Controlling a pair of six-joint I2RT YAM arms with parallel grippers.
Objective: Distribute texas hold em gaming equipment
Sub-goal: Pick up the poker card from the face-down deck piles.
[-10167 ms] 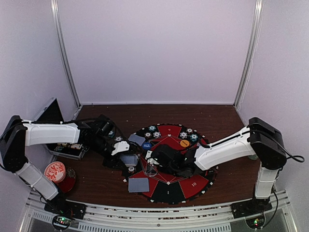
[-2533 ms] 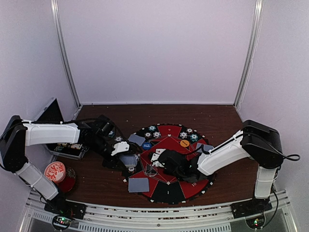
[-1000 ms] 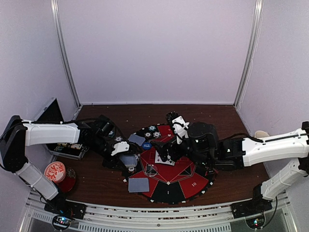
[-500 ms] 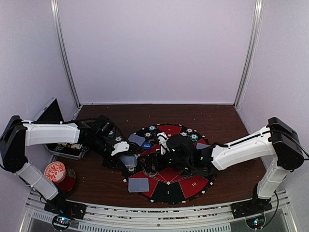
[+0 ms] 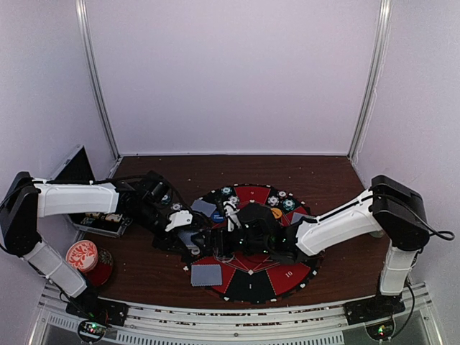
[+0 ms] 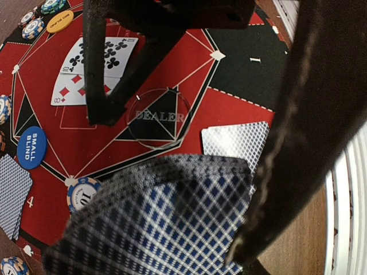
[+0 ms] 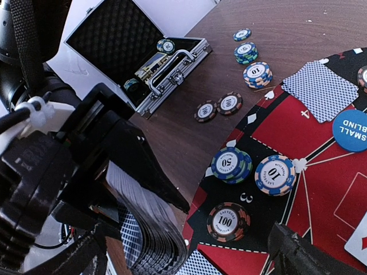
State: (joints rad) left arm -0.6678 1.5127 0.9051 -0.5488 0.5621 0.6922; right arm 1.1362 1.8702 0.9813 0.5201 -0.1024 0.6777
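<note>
My left gripper [image 5: 189, 240] is shut on a thick deck of grey-blue-backed playing cards [image 6: 163, 226], held just off the mat's left edge. My right gripper [image 5: 221, 244] stands open right beside it; in the right wrist view the deck's bent edge [image 7: 146, 226] lies low between its spread fingers [image 7: 301, 255]. One dark right finger [image 6: 96, 69] hangs over two face-up cards [image 6: 86, 71] and the clear dealer disc [image 6: 157, 117]. The blue button disc [image 6: 31, 147] and the orange one [image 6: 60, 21] lie on the mat. Poker chips [image 7: 229, 163] marked 50, 10 and 100 sit at the mat's rim.
The round red-and-black mat [image 5: 287, 277] carries face-down cards [image 5: 206, 274]. An open metal case [image 7: 137, 51] stands at the left, with chip stacks [image 7: 257, 73] and flat chips [image 7: 229, 103] on the wood beside it. A red-and-white patterned disc [image 5: 81, 253] lies at the near left.
My right arm has come down from above the mat's middle and swung left, bringing its open gripper up to the deck. The left arm and deck have stayed put.
</note>
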